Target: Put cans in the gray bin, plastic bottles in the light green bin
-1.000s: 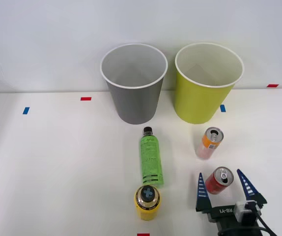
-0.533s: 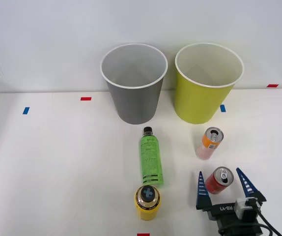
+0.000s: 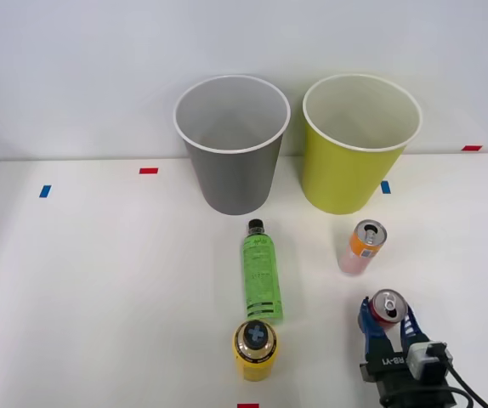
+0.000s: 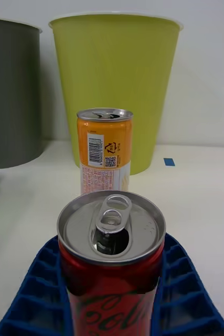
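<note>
Fingers are clamped around the red can, near the desk's front right; bare desk is left up to the orange can. "RB-Y1" is printed behind them.

We see the red can as glossy painted metal with a brushed silver top, pressed on both sides by the ribbed, matt blue rubbery fingers of the right gripper. The orange-and-pink can has the same silvery metal lid and a smooth printed wall. The light green bin and the gray bin look like smooth plastic with a soft sheen. The green bottle is translucent plastic; the yellow bottle is opaque. The table is matt white.
</note>
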{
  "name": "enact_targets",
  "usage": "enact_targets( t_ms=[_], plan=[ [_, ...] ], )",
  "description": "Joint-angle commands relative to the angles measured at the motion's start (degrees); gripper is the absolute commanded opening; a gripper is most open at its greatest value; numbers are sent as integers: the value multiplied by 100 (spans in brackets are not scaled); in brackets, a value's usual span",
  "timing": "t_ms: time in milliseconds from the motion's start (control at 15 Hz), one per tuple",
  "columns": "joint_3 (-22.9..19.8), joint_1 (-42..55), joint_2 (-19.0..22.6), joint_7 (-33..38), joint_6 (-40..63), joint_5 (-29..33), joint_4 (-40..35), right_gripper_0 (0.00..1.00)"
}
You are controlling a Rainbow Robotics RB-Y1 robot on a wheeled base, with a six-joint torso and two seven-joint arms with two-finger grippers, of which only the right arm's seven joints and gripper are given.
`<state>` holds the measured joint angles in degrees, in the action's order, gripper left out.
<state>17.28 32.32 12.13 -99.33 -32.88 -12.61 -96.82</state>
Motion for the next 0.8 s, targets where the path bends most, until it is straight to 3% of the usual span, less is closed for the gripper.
enact_targets(
  t_ms=[67, 533, 800],
  plan=[
    [83, -33, 17, 19, -8, -49, 6, 7],
    [320, -77, 536, 81, 150, -93, -610, 1],
    [294, -95, 764, 125, 1556, -154, -1858, 0]
  ],
)
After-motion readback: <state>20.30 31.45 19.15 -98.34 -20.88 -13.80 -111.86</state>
